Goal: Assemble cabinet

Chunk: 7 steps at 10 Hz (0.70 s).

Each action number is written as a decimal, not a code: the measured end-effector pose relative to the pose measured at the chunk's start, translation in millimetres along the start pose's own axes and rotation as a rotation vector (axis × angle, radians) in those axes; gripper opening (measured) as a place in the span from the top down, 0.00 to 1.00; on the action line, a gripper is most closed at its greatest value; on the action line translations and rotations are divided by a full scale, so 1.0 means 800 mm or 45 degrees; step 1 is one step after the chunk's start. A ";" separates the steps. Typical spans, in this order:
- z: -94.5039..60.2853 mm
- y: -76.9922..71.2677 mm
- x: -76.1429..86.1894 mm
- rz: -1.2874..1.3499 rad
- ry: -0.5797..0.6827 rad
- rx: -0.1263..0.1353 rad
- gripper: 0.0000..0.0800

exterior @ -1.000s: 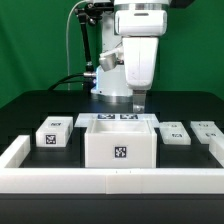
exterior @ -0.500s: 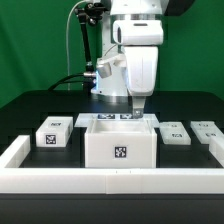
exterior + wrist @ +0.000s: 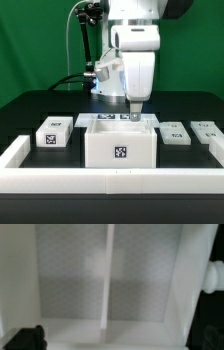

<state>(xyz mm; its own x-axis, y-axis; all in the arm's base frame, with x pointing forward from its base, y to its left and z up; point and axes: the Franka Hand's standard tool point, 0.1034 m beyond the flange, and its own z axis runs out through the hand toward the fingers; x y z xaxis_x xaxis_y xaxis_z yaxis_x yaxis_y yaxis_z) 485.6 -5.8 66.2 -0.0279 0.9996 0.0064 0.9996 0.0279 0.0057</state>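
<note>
**Cabinet at mid-counter, close to the front edge**
The cabinet point(image 3: 120, 146) is a white, square-sided box, open on top, with one black-and-white tag on its front face. The wrist view shows a thin divider point(image 3: 107, 274) splitting its interior. The gripper point(image 3: 134, 110) hangs at its rear wall. The jaws are fully open.

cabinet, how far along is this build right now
Little looks done: the cabinet stands open-topped, and the wrist view shows its inside bare apart from a thin divider. In hand: the gripper hangs over its back edge. Left: a loose block on the exterior view's left and two blocks on its right lie outside it.
</note>
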 end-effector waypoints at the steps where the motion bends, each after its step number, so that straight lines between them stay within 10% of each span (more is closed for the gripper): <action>1: 0.005 -0.012 0.001 0.001 0.001 0.009 0.00; 7: 0.028 -0.045 -0.002 0.021 0.009 0.048 0.00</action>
<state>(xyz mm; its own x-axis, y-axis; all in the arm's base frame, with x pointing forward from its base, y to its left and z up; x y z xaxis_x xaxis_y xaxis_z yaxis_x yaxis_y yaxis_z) 449.7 -8.4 43.8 -0.0110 0.9999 0.0131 0.9994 0.0114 -0.0318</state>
